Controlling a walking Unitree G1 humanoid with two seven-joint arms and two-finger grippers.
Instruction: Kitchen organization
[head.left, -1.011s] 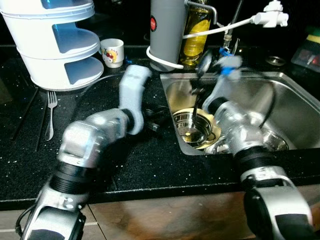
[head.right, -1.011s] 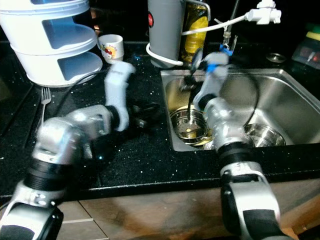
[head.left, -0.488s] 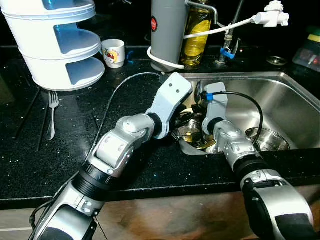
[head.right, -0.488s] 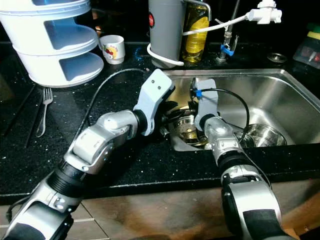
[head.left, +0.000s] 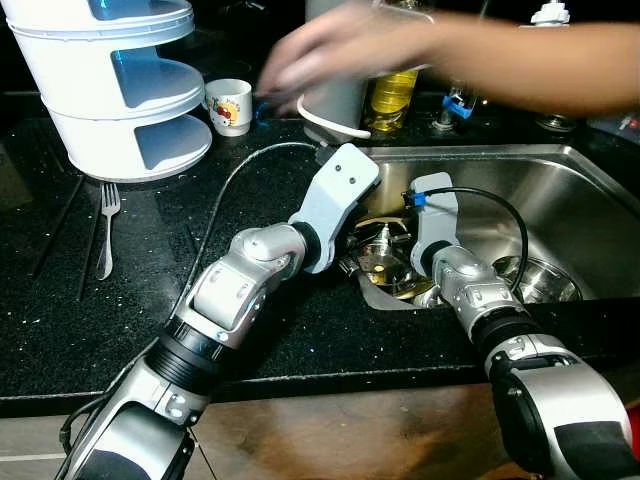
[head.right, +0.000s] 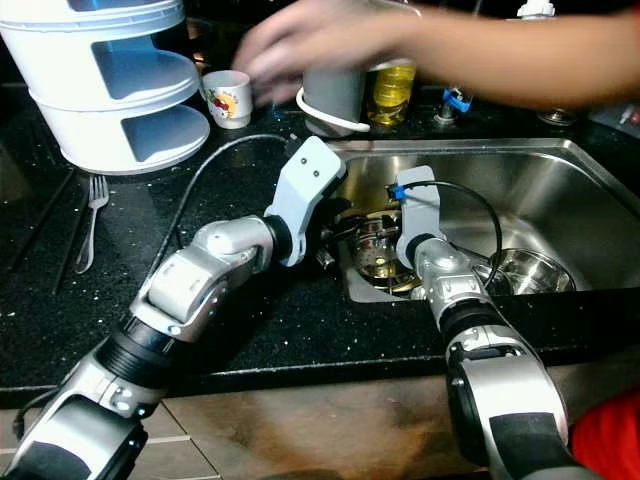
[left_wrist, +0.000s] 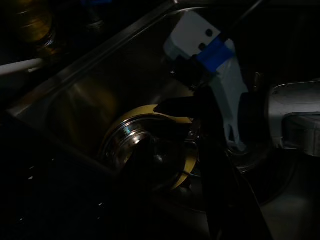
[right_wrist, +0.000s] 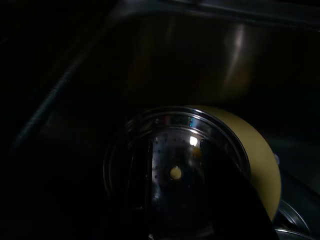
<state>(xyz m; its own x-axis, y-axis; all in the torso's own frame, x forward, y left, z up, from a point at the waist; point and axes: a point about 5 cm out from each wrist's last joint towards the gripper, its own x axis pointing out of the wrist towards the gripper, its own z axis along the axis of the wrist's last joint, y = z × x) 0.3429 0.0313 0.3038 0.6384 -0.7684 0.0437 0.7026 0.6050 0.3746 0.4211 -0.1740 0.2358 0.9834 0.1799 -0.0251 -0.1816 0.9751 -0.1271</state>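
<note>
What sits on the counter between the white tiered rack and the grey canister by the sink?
A small white mug with a printed picture stands between the rack and the canister, seen in the left eye view.

A fork (head.left: 105, 228) lies on the black counter (head.left: 60, 320) beside a white tiered rack (head.left: 110, 85).

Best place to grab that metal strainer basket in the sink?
Take the strainer basket by its raised steel rim, from straight above: it sits upright and open-topped in the sink. Both end effectors, left and right, hover there.
</note>
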